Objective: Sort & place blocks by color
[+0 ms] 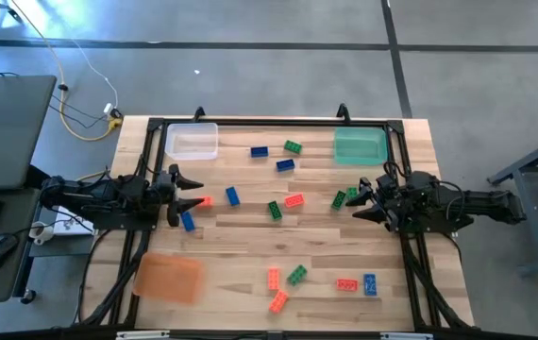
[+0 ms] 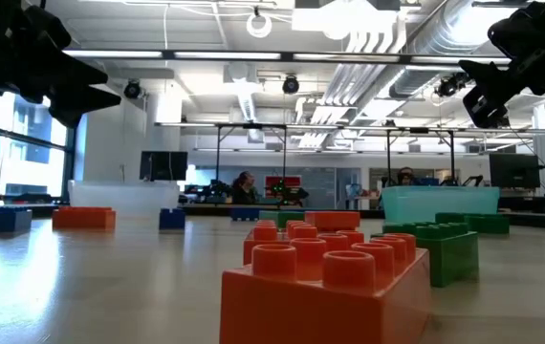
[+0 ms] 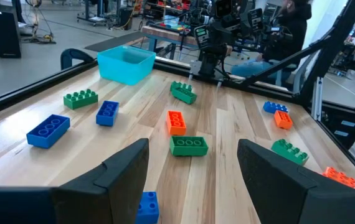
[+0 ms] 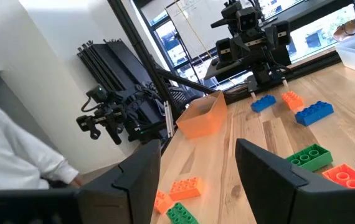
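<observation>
Two empty, open grippers wait at my table's sides: left gripper [image 1: 192, 192] sits nearest an orange block [image 1: 187, 221] just beside its fingertips, long axis roughly along the jaws, right gripper [image 1: 363, 197] by a green block [image 1: 339, 199].

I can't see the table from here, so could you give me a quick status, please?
Left gripper open, empty, near table's left edge. Right gripper open, empty, by two green blocks. Blocks scattered, trays empty. Nothing in the way.
</observation>
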`<state>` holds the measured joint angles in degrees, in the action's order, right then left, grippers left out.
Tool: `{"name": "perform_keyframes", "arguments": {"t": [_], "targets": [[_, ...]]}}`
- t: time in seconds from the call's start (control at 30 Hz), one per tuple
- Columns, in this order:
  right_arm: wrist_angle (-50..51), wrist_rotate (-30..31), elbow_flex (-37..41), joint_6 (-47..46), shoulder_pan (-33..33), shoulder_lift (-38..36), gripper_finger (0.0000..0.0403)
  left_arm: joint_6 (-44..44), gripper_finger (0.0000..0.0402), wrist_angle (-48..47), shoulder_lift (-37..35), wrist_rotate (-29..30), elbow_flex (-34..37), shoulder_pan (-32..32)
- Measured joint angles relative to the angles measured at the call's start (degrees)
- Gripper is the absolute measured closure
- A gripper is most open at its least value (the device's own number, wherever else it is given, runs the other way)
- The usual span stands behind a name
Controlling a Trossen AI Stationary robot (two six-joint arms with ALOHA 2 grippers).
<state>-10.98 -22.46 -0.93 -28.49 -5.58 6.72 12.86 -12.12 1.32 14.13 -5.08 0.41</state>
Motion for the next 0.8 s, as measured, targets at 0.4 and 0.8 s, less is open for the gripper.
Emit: {"name": "perform_keyframes", "arguments": {"t": [0.4,0.8], "targets": [[0.0,5.1,0.0,-3.8,0.0,0.0,0.0206,0.0,0.0167,0.0,0.0,0.0,0.0,0.0],[-3.7,16.4,0.0,-16.7,0.0,0.0,0.0206,0.0,0.0167,0.0,0.0,0.0,0.0,0.0]]}}
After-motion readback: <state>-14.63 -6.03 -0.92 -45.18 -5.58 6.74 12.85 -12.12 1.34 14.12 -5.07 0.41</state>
